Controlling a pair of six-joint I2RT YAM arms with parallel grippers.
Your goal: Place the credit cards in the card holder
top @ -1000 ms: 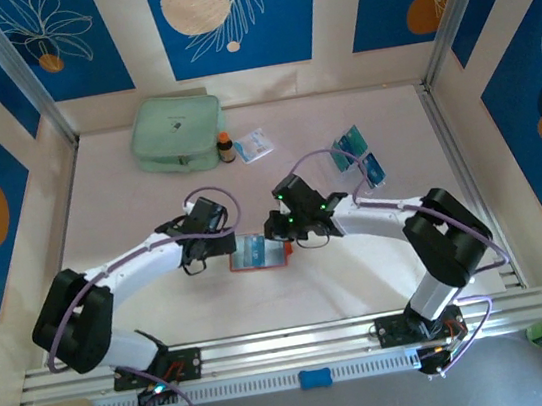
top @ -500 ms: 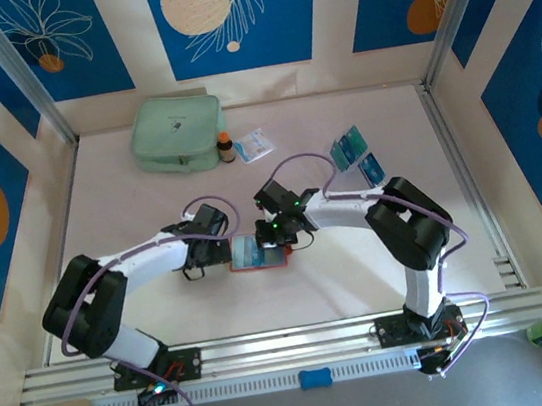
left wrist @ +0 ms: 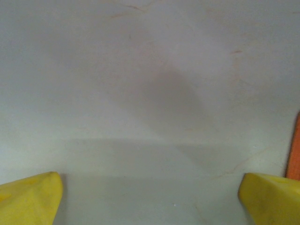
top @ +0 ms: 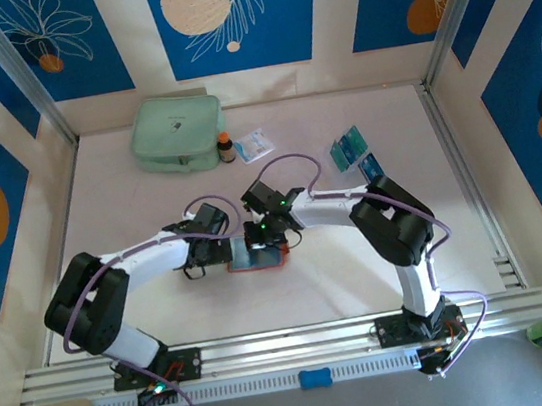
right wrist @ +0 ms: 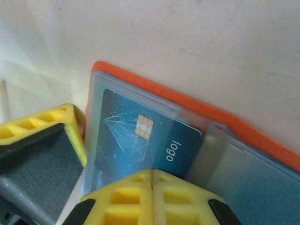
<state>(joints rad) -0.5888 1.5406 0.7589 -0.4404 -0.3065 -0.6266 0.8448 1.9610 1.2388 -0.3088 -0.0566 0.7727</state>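
Arms: left stretched low from 8 o'clock, right folded at the elbow; both meet at the middle of the bench (top: pixel 323 286).
Left tool (top: pixel 219 251): spread wide, at 9 o'clock of the wallet (top: pixel 274 258).
Right tool (top: pixel 261 245): over the wallet, fingers (right wrist: pixel 44 136) closed.
Right wrist view: blue card (right wrist: pixel 140 140) with chip in the wallet's clear pocket.
Top view: two spare cards (top: pixel 349 148) at 2 o'clock.

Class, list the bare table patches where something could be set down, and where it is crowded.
Free: the near strip between card holder and rail; the left side nearer than the green pouch. Crowded: centre, left pincer and right pincer at the holder.
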